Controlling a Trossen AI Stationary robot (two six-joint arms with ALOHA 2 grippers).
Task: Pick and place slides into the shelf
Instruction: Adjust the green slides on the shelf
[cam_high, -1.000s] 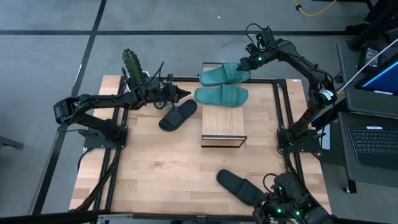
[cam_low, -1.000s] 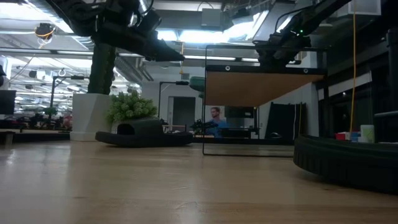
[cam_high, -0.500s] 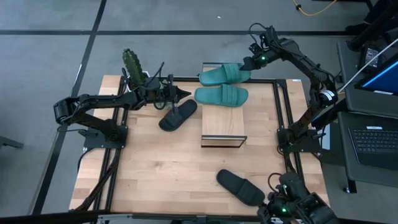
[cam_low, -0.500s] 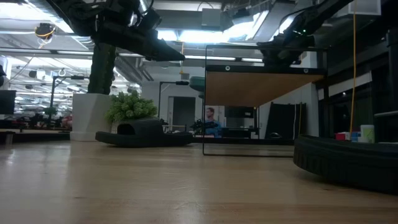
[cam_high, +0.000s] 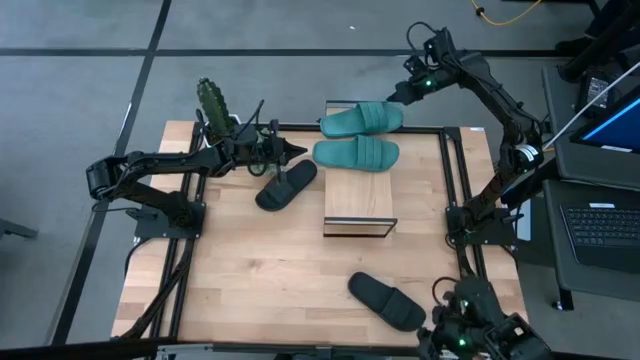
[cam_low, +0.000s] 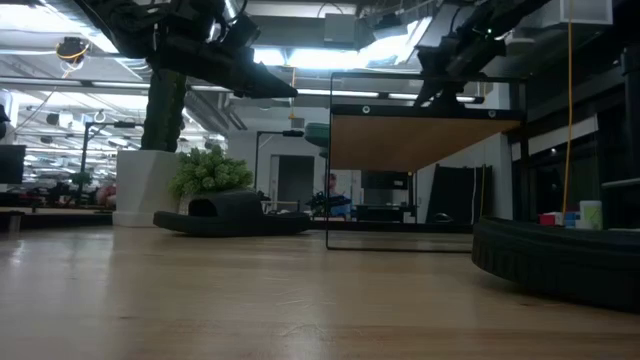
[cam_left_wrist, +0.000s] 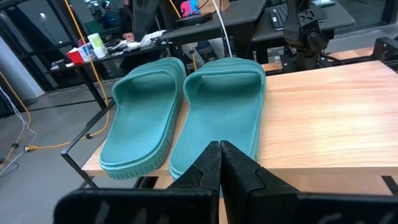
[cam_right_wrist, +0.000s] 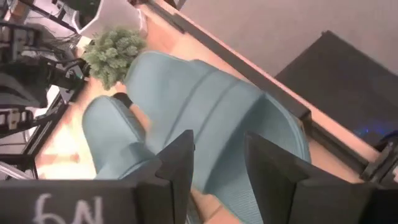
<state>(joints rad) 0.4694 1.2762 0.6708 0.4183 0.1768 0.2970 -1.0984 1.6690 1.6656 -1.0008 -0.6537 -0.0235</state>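
Your right gripper (cam_high: 398, 92) has lifted off the far teal slide (cam_high: 362, 118), fingers apart. From above, both teal slides lie on the shelf (cam_high: 358, 198). Your left gripper (cam_left_wrist: 220, 163), fingers together, points at the near teal slide (cam_left_wrist: 217, 112).

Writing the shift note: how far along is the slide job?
Done: two teal slides lie on the shelf. In hand: nothing; the open right hand hangs by the far teal slide, the left hand is shut. Left: two black slides on the table.
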